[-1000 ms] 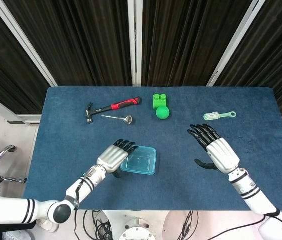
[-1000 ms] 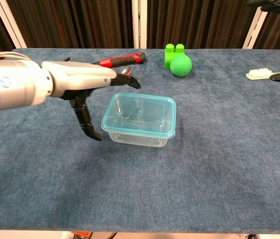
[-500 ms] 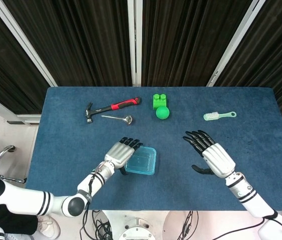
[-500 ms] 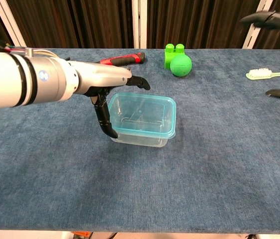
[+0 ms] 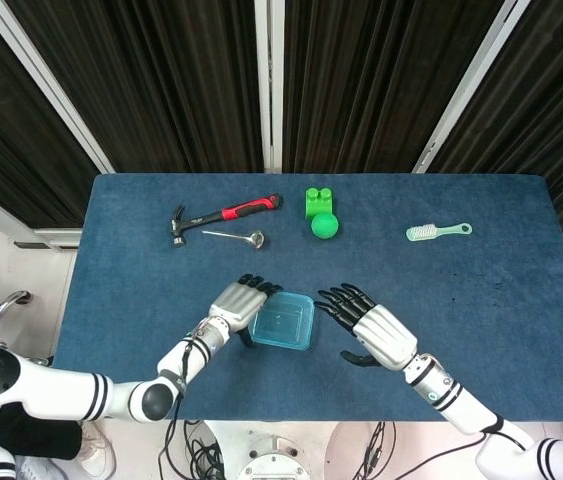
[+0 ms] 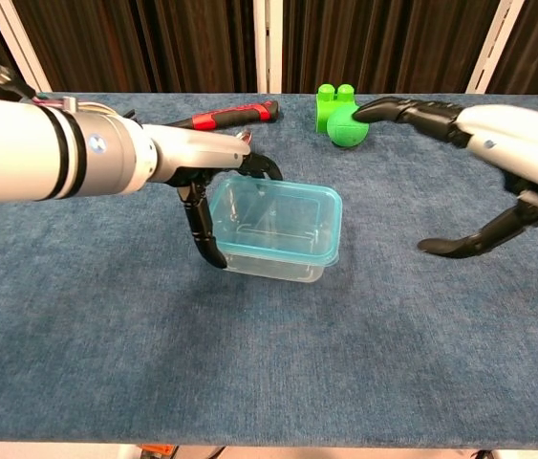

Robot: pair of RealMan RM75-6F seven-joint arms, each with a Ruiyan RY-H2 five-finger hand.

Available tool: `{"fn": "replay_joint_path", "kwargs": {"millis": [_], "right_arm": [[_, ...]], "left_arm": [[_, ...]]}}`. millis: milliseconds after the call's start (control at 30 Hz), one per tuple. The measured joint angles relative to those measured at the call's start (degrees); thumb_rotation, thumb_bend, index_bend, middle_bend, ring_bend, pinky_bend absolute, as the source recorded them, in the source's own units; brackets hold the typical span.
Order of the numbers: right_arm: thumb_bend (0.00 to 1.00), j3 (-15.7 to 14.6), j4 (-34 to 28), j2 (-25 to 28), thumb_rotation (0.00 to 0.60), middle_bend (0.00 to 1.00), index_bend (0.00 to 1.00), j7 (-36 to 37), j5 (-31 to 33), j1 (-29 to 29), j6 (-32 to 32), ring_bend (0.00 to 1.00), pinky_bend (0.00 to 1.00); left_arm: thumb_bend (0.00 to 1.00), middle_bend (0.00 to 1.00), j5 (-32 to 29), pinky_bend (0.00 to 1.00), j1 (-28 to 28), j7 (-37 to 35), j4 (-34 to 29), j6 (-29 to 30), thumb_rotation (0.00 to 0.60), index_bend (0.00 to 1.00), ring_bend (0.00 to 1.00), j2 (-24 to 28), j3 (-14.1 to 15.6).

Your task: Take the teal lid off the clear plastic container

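Note:
The clear plastic container (image 6: 270,269) stands at the table's near middle with the teal lid (image 6: 278,218) seated on it; the lid (image 5: 283,322) also shows in the head view. My left hand (image 6: 192,167) grips the container's left end, thumb (image 6: 203,232) against the front-left corner and fingers (image 6: 261,169) curled over the lid's far-left edge. To the container's right my right hand (image 6: 503,158) hovers with fingers spread, apart from it and holding nothing. From above, the left hand (image 5: 239,304) and right hand (image 5: 373,332) flank the container.
Along the table's far side lie a red-handled hammer (image 5: 226,215), a metal spoon (image 5: 235,238), a green block (image 5: 318,200) with a green ball (image 5: 325,226), and a pale green brush (image 5: 438,232). The near table edge (image 6: 269,442) runs below.
My right hand has swept left from the table's right side to beside the container. My left hand moved in and its thumb and fingers closed on the container's left end, nudging it slightly right.

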Motion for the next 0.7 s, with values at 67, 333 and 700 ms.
{"fn": "replay_joint_path", "kwargs": {"millis": [67, 333, 700], "right_arm": [[0.13, 0.22, 1.31, -1.40, 0.600, 0.00, 0.00, -0.35, -0.21, 0.07, 0.68, 0.00, 0.00], [0.13, 0.63, 5.82, -5.11, 0.600, 0.00, 0.00, -1.74, 0.51, 0.21, 0.97, 0.00, 0.00], [0.13, 0.74, 15.18, -13.36, 0.600, 0.00, 0.00, -1.78, -0.34, 1.48, 1.92, 0.00, 0.00]], "left_arm": [[0.00, 0.24, 0.84, 0.11, 0.00, -0.62, 0.44, 0.91, 0.600, 0.23, 0.17, -0.65, 0.08], [0.00, 0.25, 1.55, 0.13, -0.20, -2.42, 1.73, 1.98, 0.600, 0.26, 0.17, -1.72, 0.70], [0.00, 0.25, 0.82, 0.13, -1.24, -2.93, 1.85, 1.91, 0.600, 0.26, 0.18, -1.71, 1.43]]}}
